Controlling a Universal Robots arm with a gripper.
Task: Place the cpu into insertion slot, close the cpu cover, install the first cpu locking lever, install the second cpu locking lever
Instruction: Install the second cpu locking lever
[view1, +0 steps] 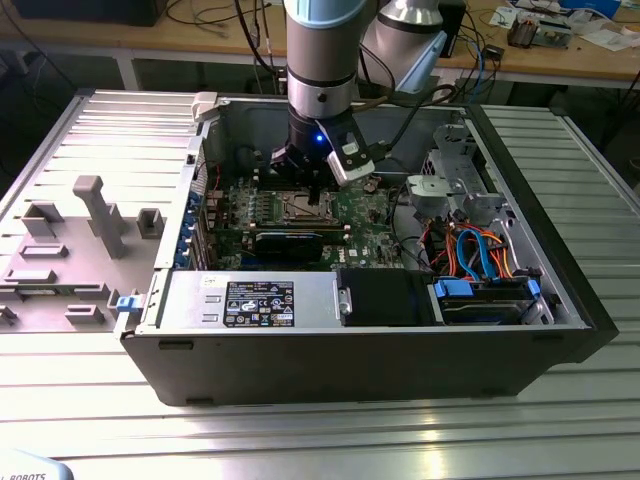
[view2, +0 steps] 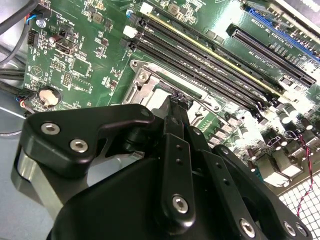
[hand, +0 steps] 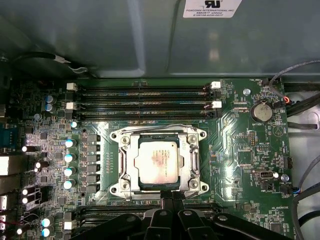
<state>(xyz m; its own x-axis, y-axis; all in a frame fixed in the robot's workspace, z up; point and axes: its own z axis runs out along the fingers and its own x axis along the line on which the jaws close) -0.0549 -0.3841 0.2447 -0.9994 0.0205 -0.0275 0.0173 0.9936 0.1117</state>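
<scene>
One cpu (hand: 158, 162) seated in insertion slot (hand: 123, 161), cpu cover (hand: 193, 156) down, end effector (hand: 171, 198) fingers together beside it.

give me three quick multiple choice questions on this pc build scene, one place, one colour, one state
1. Where is the cpu?
A. seated in the insertion slot
B. lying on the ribbed table
C. held up in the air

2. What colour is the circuit board around the slot?
A. red
B. green
C. white

3. How does the cpu cover stand?
A. raised upright
B. lying flat around the chip
C. taken off the board

Answers:
1 A: in the first wrist view the cpu sits inside the insertion slot.
2 B: the circuit board is green.
3 B: the cpu cover lies flat, with the chip showing through its window.
</scene>
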